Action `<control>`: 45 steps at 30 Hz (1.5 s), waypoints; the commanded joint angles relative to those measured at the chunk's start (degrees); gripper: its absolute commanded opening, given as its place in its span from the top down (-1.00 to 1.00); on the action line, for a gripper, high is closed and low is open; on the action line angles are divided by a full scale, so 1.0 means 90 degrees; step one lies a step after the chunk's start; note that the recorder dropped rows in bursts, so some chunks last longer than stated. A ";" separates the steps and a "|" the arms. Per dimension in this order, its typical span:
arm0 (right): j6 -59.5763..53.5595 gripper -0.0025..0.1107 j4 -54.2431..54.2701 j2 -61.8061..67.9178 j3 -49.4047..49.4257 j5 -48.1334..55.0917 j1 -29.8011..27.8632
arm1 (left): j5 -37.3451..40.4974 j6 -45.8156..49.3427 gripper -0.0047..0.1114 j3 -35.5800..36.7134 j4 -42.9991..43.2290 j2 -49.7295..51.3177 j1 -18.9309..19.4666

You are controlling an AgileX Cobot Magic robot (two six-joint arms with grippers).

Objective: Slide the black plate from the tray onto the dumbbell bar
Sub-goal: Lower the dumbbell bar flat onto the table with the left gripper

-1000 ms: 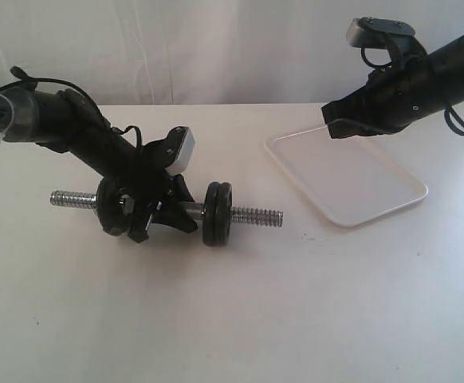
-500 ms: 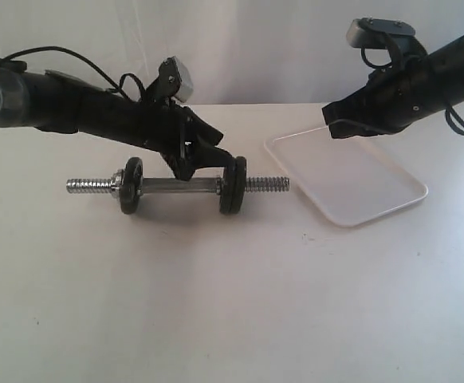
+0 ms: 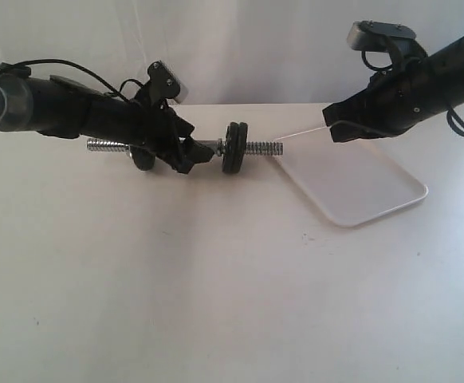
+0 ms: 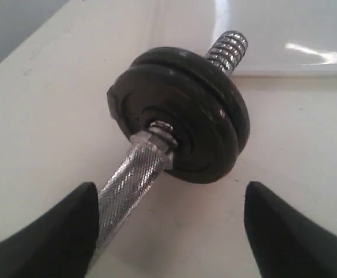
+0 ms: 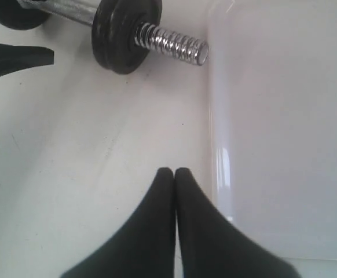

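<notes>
The dumbbell bar lies near the table's far edge, and its threaded end reaches the tray. The black plate sits on the bar near that end; in the left wrist view it looks like two stacked discs. A second disc is half hidden behind my left arm. My left gripper is open over the knurled bar, which runs beside one finger. My right gripper hangs shut and empty by the tray's edge.
The white tray holds nothing. The bar's threaded tip lies close to the tray's corner. A white backdrop rises behind the table's far edge.
The bar with its plates has moved away from the camera, toward the tray's corner. My left gripper went with it. The right arm has stayed still.
</notes>
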 commanded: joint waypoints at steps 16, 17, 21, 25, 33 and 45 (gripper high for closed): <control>0.0063 0.96 0.0012 -0.0034 -0.0027 -0.0424 -0.0045 | 0.0717 -0.0654 -0.14 -0.3018 -0.0738 0.1630 0.0228; 0.0063 0.96 0.0012 -0.0034 -0.0027 -0.0469 -0.0045 | 0.0714 -0.0586 -0.11 -0.3018 -0.0694 0.1629 0.0228; 0.0063 0.96 -0.0002 -0.0034 -0.0027 -0.0585 -0.0045 | 0.0701 -0.0610 -0.08 -0.3018 -0.0331 0.1629 0.0232; 0.0063 0.96 -0.0002 -0.0034 -0.0027 -0.0585 -0.0045 | 0.0895 -0.0933 -0.08 -0.3018 -0.0310 0.1629 0.0243; 0.0063 0.96 -0.0013 -0.0034 -0.0027 -0.0572 -0.0045 | 0.1125 -0.1173 -0.07 -0.3018 -0.0186 0.1618 0.0243; 0.0063 0.96 -0.0031 -0.0034 -0.0027 -0.0584 -0.0045 | 0.1359 -0.3328 0.50 -0.3018 0.2243 0.1139 0.0243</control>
